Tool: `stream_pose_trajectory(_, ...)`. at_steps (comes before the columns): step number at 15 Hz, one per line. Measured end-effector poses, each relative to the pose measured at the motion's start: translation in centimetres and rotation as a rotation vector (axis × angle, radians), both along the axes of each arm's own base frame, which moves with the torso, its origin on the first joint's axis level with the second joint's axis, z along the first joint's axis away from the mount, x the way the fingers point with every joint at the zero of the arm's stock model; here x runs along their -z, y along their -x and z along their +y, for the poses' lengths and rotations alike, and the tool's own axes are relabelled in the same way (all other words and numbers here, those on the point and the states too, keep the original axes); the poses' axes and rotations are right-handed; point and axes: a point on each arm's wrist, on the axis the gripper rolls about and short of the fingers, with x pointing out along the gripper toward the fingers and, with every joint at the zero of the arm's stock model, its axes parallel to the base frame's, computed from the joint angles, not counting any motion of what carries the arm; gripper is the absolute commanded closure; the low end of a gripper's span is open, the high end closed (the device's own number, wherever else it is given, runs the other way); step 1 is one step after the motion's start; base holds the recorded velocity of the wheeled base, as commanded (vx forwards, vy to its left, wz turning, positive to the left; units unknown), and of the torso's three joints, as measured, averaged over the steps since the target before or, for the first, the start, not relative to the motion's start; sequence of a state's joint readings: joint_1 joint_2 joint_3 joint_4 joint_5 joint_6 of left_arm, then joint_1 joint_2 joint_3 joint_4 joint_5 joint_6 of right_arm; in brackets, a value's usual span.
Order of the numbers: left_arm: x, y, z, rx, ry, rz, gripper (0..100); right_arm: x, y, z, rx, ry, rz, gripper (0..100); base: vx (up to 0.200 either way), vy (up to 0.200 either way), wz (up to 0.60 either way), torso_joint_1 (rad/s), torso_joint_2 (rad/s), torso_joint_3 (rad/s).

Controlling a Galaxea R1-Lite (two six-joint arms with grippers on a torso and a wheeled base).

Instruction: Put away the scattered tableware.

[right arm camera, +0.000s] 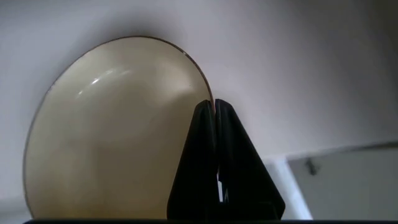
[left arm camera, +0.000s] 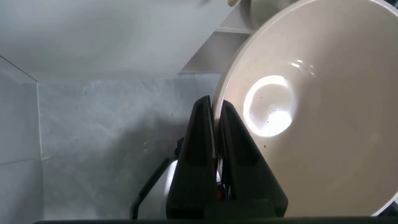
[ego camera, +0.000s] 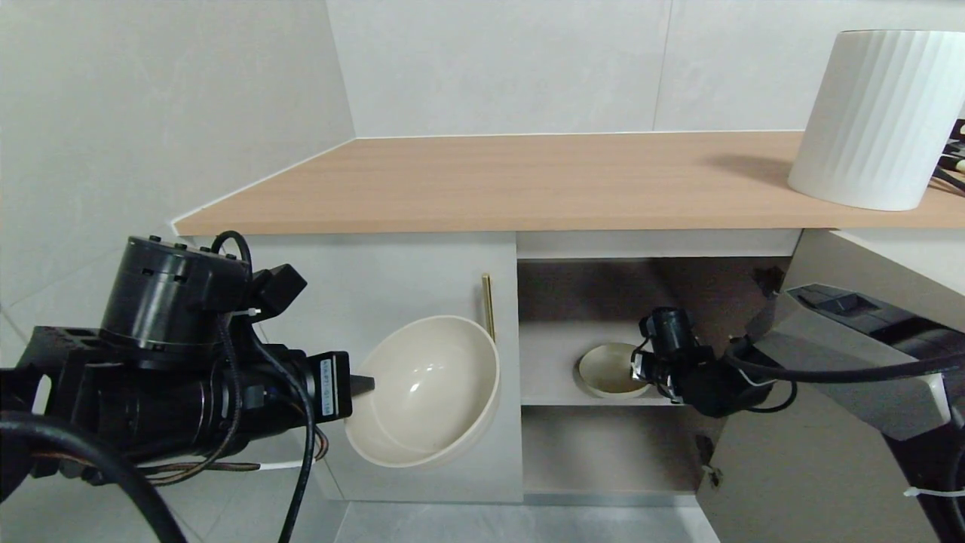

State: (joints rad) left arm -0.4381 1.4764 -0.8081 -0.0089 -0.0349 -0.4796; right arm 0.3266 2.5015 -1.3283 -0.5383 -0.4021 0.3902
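A corner of pale grey tiled wall [ego camera: 166,113] backs a wooden counter [ego camera: 528,181] with a white cabinet beneath it. The left jaws are clenched on the rim of a large cream bowl [ego camera: 433,392]; in the left wrist view the two dark fingers [left arm camera: 200,134] pinch that rim edge-on, with the glossy inside of the large cream bowl [left arm camera: 311,106] turned toward the camera. The bowl hangs tilted nearly on its side, its opening facing the robot, in front of the closed left cabinet door [ego camera: 392,279] and just beside that door's slim brass handle [ego camera: 487,305], above the grey floor [ego camera: 490,524]. The right jaws are shut on the rim of a small cream bowl [ego camera: 607,369], reaching into the open right half of the cabinet; the right wrist view shows the fingers [right arm camera: 202,143] closed over the thin edge of the small cream bowl [right arm camera: 112,124]. That bowl sits low at the cabinet's shelf [ego camera: 546,377], tipped slightly toward the robot; whether it rests fully on the shelf cannot be told. The right cabinet door [ego camera: 791,467] stands swung open on the robot's right. On the counter, far to the right and well apart from both bowls, stands a tall white ribbed container [ego camera: 874,121].
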Motion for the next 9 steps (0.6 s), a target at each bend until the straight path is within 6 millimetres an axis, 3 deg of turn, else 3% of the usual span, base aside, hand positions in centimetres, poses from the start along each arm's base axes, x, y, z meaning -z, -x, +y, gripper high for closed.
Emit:
stream_pose_trajectory(8,0.1,0.0,0.0,0.000,-0.001,0.002,100,0.9,-1.6,-0.6,0.057,0.002,-0.034,100,0.000,0.000,0.00,0.000,0.00,0.000)
stream_pose_trajectory(9,0.1,0.0,0.0,0.000,-0.001,0.002,100,0.9,-1.7,-0.5,0.058,0.001,-0.035,0,0.000,0.000,0.00,0.000,0.00,0.000)
